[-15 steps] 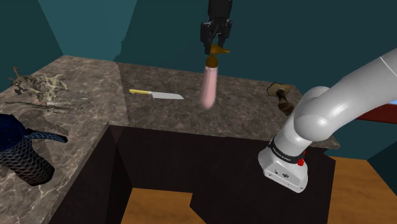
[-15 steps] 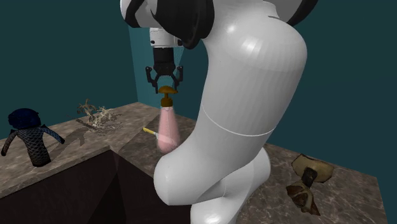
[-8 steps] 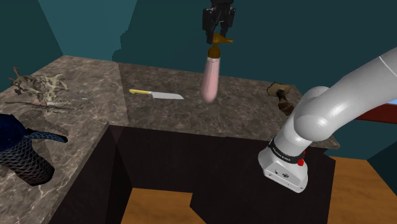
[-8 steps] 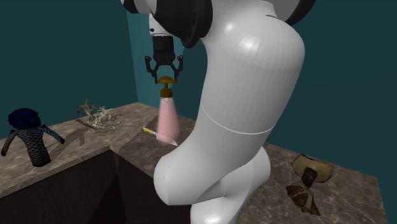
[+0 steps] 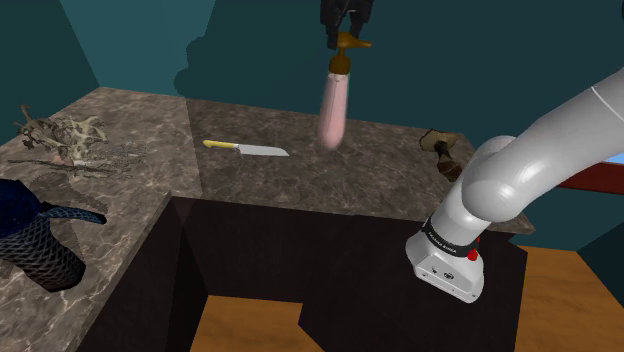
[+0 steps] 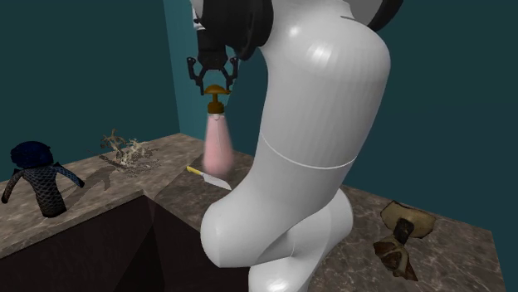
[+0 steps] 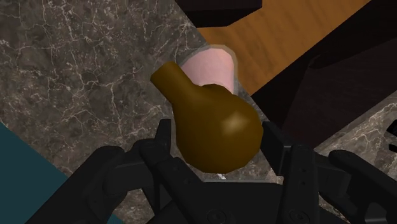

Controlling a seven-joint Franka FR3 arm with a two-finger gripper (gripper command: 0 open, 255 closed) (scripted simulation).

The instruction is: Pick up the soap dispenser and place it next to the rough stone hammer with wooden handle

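Carry step. Gripper (image 5: 345, 36) clamped on brown pump of pink soap dispenser (image 5: 333, 106), hanging above counter (image 5: 300, 172), upper middle of frame. Next: swing right toward hammer (image 5: 446, 157), lower beside it.

Veined, polished-looking marble tabletop (image 5: 300, 180); soap dispenser (image 5: 332, 108) smooth, soft pink, its brown pump head (image 7: 219, 127) glossy; claw (image 6: 215, 81) matt black; floor (image 5: 245, 325) wood-grained.
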